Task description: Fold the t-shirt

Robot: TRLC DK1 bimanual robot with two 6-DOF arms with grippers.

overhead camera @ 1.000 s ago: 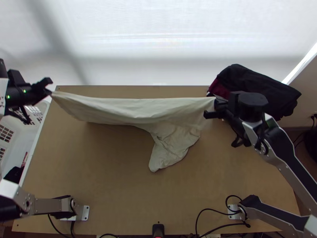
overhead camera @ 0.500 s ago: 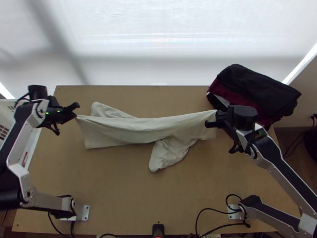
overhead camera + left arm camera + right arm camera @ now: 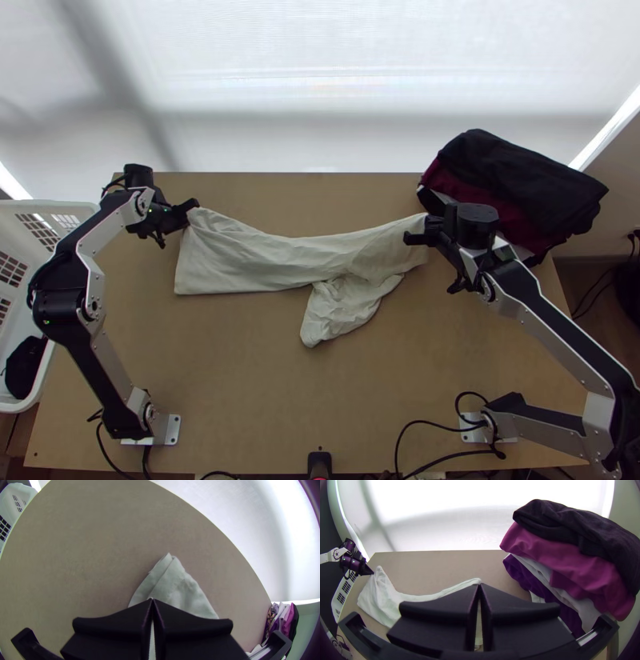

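Observation:
The pale t-shirt stretches across the table as a long, folded strip, a crumpled flap hanging toward the near edge from its right half. At its left end my left gripper is shut on the cloth. My right gripper is shut on the far right corner, slightly raised. In the left wrist view the left gripper has its fingertips together on the shirt. The right wrist view has the right gripper closed on the edge of the shirt.
A tall stack of folded clothes, black on top with magenta beneath, stands at the table's back right, close beyond the right gripper. A white basket with a dark item inside is beside the table's left edge. Cables lie near the right arm's base.
My left gripper has come right, in from beyond the table's left edge, bringing the shirt's left end with it. My right gripper has shifted slightly left and nearer. The strip now hangs slacker.

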